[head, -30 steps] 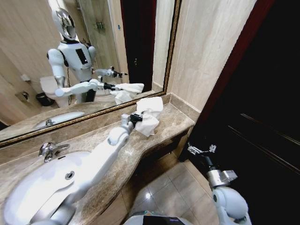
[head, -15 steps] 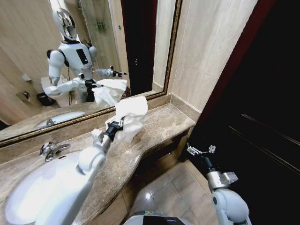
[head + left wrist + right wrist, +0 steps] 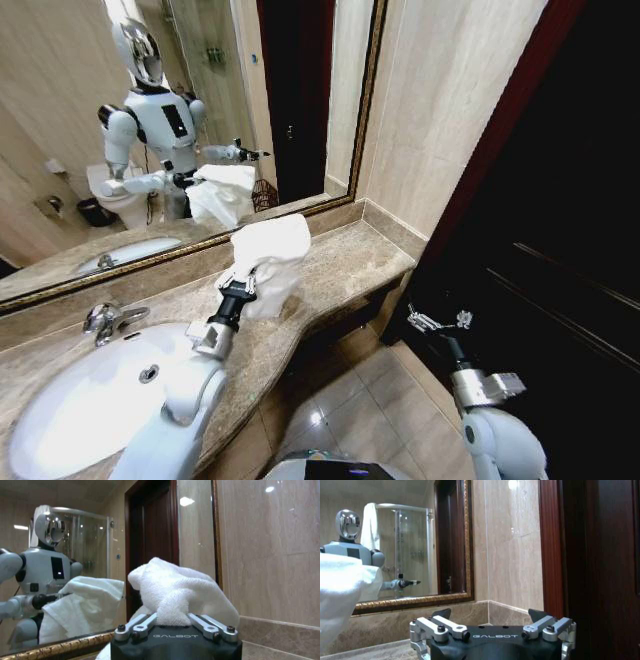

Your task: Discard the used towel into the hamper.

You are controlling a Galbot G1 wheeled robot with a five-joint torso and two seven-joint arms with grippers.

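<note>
The used towel [image 3: 270,255] is white and bunched, and it hangs above the marble counter [image 3: 350,265] with my left gripper [image 3: 245,285] shut on its lower part. The left wrist view shows the towel [image 3: 175,592] bulging out from between the left gripper's [image 3: 172,620] fingers. My right gripper [image 3: 438,322] is held low at the right beside the dark door, open and empty. In the right wrist view the right gripper [image 3: 492,618] has its fingers spread wide. A small reddish-brown wire basket, the hamper [image 3: 263,195], appears as a reflection in the mirror.
A white sink [image 3: 90,400] with a chrome faucet [image 3: 105,320] takes up the counter's left end. A gold-framed mirror [image 3: 300,100] runs along the back. A dark wooden door [image 3: 560,250] stands at the right, with tiled floor [image 3: 350,400] below the counter's edge.
My left arm has drawn back from the counter's far end toward me, carrying the towel along. The right gripper has shifted only slightly.
</note>
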